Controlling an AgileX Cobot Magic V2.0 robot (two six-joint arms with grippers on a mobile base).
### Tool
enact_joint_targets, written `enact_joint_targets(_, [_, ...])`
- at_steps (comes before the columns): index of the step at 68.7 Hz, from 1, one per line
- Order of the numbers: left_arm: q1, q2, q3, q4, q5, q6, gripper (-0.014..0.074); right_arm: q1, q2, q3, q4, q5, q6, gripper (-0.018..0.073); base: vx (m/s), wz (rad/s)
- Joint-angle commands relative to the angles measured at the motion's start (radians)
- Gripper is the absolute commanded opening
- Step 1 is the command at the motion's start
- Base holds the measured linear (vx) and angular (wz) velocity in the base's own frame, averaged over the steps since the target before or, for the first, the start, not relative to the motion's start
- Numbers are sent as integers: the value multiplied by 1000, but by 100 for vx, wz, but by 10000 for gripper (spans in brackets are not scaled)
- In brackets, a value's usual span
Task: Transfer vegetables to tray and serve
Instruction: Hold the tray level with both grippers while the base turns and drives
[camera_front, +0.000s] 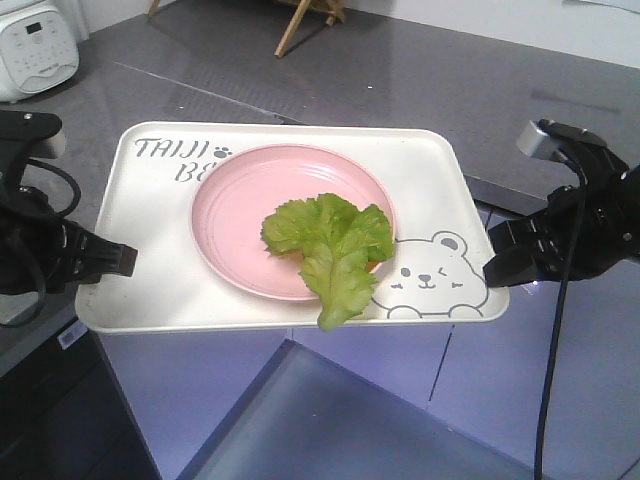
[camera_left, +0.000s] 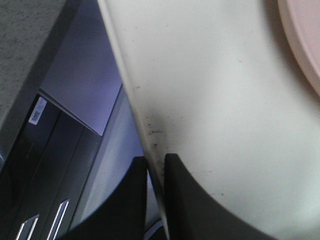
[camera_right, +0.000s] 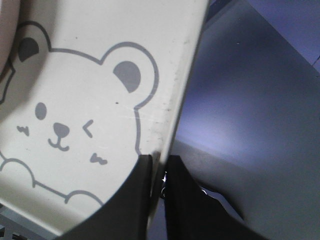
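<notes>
- Left wrist-mounted view: left gripper (camera_left: 156, 159) at bottom centre, jaws pinched nearly closed on the cream tray (camera_left: 215, 100) at its rim.
- Right wrist-mounted view: right gripper (camera_right: 159, 160) clamps the opposite rim, beside the winking bear (camera_right: 60, 125).
- Front view: lettuce leaf (camera_front: 335, 250) lies on the pink plate (camera_front: 240, 200) mid-frame, tip seemingly overhanging the tray's near edge.

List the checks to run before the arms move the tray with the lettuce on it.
1. Left hand clamped on the rim of the cream-white rectangular plastic tray: ok.
2. Right hand clamped on the opposite rim: ok.
3. Tray held roughly level: ok.
4. Round pink plate sitting flat on the tray: ok.
5. Frilly green lettuce leaf well inside: not ok, its tip hangs off the plate and reaches the tray's front rim.
6. Set-down spot free: cannot tell.
</notes>
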Motion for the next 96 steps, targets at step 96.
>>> enact_joint_targets(96, [-8,-27,-29,9,-74,17,-7,8,-40,-24,49,14,-48,-3,6,-19])
